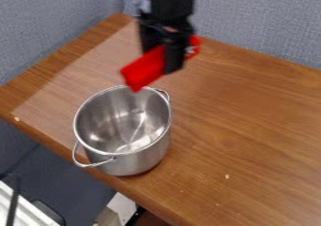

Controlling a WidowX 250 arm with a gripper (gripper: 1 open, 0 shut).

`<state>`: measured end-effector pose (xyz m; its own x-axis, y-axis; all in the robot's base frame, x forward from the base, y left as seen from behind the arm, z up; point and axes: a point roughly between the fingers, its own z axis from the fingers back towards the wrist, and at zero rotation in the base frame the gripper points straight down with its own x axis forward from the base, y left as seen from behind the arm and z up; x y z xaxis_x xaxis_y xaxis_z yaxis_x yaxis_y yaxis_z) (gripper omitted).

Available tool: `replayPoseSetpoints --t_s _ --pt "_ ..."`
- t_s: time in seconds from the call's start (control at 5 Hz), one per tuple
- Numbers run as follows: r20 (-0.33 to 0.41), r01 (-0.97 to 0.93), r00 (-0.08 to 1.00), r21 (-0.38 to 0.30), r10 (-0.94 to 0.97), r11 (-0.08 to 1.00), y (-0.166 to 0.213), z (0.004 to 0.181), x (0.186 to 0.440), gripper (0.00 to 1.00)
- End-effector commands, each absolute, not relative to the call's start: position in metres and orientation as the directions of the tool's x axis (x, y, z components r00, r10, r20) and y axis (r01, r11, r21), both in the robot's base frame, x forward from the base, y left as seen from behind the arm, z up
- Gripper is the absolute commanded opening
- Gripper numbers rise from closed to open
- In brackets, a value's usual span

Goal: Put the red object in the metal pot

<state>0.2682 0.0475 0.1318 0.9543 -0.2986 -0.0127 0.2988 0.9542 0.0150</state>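
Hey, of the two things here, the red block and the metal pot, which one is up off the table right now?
The red block: the gripper holds it tilted in the air, while the metal pot sits on the table.

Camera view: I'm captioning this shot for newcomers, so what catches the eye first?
The red object, tilted and held in the air by the black gripper, above the far rim of the metal pot. The shiny pot, empty inside, stands near the front edge of the wooden table.
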Motion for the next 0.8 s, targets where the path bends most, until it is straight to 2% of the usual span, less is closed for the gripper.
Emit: replayPoseSetpoints --t_s 0.0,0.2,0.6 --pt "0.019 0.281 0.959 0.028 -0.282 0.959 0.057 0.136 0.246 0.00" --pt "0.006 0.279 0.960 0.033 -0.279 0.960 0.061 0.129 0.229 0.00" --pt "0.033 0.280 0.959 0.068 -0.283 0.958 0.080 0.100 0.230 0.00"
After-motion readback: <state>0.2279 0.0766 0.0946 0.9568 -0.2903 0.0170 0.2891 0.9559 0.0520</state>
